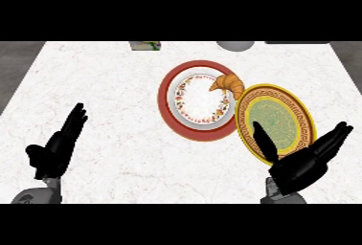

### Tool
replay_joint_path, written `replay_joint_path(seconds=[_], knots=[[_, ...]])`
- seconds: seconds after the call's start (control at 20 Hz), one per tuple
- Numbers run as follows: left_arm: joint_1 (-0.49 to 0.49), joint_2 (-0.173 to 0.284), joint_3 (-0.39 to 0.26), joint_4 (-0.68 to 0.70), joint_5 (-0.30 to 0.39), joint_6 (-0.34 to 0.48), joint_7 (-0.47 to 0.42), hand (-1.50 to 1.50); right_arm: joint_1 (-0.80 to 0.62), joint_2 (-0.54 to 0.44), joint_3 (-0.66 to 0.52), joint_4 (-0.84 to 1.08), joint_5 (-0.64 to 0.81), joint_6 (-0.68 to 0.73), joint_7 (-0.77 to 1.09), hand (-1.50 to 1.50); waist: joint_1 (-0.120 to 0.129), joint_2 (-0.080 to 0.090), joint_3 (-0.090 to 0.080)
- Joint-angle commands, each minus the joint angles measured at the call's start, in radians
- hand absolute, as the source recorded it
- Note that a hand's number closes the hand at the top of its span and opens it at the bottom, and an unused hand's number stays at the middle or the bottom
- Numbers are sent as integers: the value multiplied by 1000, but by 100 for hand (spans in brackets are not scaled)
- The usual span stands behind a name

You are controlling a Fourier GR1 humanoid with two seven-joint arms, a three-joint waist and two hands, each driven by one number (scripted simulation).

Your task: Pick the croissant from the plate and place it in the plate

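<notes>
Plainly, the golden-brown curved croissant (229, 84) lies on the upper right rim of the white plate with a floral border (201, 98), which itself sits on a larger round red plate (173, 83). Its right tip reaches toward the round yellow plate with a green patterned centre (279, 119), which stands just beside and slightly overlaps the red one. No part of the croissant rests inside the yellow plate's green centre, so if that is the plate it is meant for, the pastry does not lie there now.

Neither hand holds anything. The black right hand (308, 160) shows at the lower right, fingers straight and close together, thumb raised, partly over the near edge of the yellow plate and well short of the croissant. The black left hand (60, 143) rests open at the lower left of the white marbled counter (106, 76), fingers straight, well apart from all the plates.

As I judge it, grasp, lift and placing remain outstanding.
</notes>
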Motion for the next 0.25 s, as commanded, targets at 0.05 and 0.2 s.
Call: replay_joint_path(seconds=[0.05, 0.2], knots=[[4, 6, 20, 8, 11, -1, -6, 0, 227, 0, 134, -71, 46, -192, 193, -150, -23, 7, 0], [26, -2, 11, -4, 2, 7, -5, 0, 295, 0, 165, -114, 83, -245, 172, -150, -33, 5, 0]])
